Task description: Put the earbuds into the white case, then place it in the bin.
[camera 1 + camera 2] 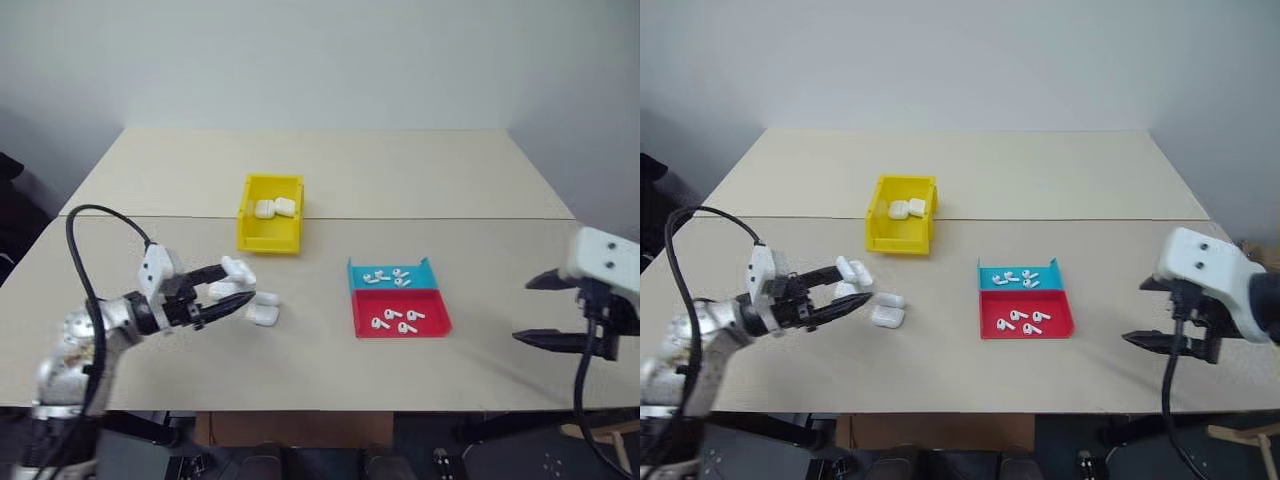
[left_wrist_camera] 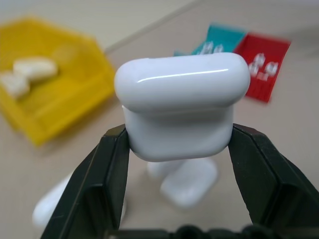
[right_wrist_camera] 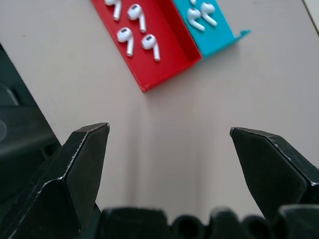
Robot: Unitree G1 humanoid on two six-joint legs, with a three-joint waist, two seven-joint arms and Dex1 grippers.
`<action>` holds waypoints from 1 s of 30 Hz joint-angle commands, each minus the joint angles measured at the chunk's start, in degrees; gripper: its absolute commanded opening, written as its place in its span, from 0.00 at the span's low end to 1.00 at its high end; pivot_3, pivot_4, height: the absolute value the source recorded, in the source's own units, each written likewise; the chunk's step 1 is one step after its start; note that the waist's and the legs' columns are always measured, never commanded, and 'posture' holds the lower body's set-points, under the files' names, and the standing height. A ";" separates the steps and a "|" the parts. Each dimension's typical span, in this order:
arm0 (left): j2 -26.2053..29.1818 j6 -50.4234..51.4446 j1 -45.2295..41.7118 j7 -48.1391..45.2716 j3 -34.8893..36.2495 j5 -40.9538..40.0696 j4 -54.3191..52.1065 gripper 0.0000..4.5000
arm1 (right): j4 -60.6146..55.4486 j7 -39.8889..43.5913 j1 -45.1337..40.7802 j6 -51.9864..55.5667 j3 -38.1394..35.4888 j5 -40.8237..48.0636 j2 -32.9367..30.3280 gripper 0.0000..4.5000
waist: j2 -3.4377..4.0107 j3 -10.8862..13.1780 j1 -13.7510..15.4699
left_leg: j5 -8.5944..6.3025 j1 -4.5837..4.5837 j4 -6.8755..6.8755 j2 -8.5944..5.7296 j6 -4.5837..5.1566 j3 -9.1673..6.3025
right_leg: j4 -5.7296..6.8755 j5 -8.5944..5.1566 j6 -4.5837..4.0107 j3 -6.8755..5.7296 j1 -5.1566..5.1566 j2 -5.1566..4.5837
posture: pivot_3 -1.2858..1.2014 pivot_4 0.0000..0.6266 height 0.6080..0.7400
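On the left side of the table, in the left eye view, the left pincer is clenched on a white case and holds it a little above two other cases that lie just beside it; the yellow bin with two cases inside stands further back, and the blue tray and the red tray, touching each other, carry the earbuds near the middle. From the right eye view the right pincer hangs released at the right edge of the table, well apart from the trays. Along the left wrist view the case sits between both fingers, gripped at its lower body, and its lid looks open, so I judge the lid need not be opened before any bud can go in; the grip should stay low on the body so the lid is free. Through the right wrist view the open jaws point at bare table just short of the red tray, so this arm should reach forward and take one bud by its stem, gently, since it is tiny and glossy and may slip.
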 commanded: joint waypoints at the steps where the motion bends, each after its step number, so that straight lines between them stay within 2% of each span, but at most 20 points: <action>1: -5.69 -12.02 -2.71 3.10 -0.05 2.16 1.52 0.61 | -2.09 -1.08 -8.49 0.33 8.93 2.93 -2.80 1.00 | 0.01 -0.01 0.07 | 0.00 -0.01 0.02 0.02 0.00 -0.01 | -0.01 0.01 -0.01 -0.01 0.00 0.03 | 0.52 0.24 1.00; 4: -8.56 -18.07 -4.56 2.68 -2.19 4.66 5.21 0.61 | -2.36 -1.23 -16.82 0.19 17.64 2.20 -2.20 1.00 | 0.00 -0.01 0.14 | 0.00 -0.02 0.11 0.00 0.00 -0.03 | -0.01 0.04 0.02 -0.02 0.02 0.03 | 0.52 0.24 1.00; 8: -13.86 -25.82 -4.88 -1.09 -3.22 1.43 9.62 0.61 | -1.62 -0.89 -28.76 1.24 30.33 -2.67 2.29 1.00 | 0.05 -0.04 -0.33 | 0.00 -0.03 0.20 -0.02 0.00 0.02 | -0.04 0.10 0.11 0.04 0.02 0.00 | 0.52 0.24 1.00; 15: -11.40 -31.30 -1.77 -15.85 -6.45 -0.73 14.67 0.61 | 1.54 0.75 -40.92 4.12 46.03 -12.40 10.26 1.00 | 0.16 -0.07 -0.99 | 0.00 -0.02 0.26 0.00 0.00 0.00 | 0.02 0.14 0.07 0.06 -0.03 0.05 | 0.52 0.24 1.00; 18: -11.17 -33.06 -1.88 -19.29 -6.70 -1.54 16.80 0.61 | 2.90 1.18 -44.47 5.52 50.79 -15.89 13.64 1.00 | 0.16 -0.07 -0.87 | 0.00 -0.03 0.27 0.01 0.00 -0.02 | 0.03 0.15 0.07 0.05 -0.04 0.07 | 0.52 0.24 1.00; 21: -11.88 -34.21 -2.63 -19.90 -6.70 -1.82 18.01 0.61 | 4.76 2.33 -47.43 6.49 54.51 -18.47 16.88 0.87 | 0.17 -0.07 -0.72 | 0.00 -0.05 0.29 0.01 0.01 -0.04 | 0.03 0.15 0.07 0.04 -0.04 0.06 | 0.52 0.24 1.00; 23: -11.83 -34.09 -2.79 -20.35 -6.95 -1.95 18.18 0.61 | 6.05 2.59 -48.70 6.72 56.27 -19.97 18.68 0.73 | 0.17 -0.07 -0.70 | 0.00 -0.07 0.29 0.01 0.01 -0.05 | 0.03 0.15 0.07 0.03 -0.05 0.06 | 0.52 0.24 1.00; 30: -10.95 -33.28 -3.14 -21.58 -8.30 -1.56 18.04 0.61 | 9.14 3.14 -50.09 7.85 60.25 -23.17 23.50 0.73 | 0.17 -0.07 -0.78 | 0.00 -0.07 0.29 0.00 0.01 -0.06 | 0.05 0.16 0.07 0.03 -0.08 0.07 | 0.52 0.24 1.00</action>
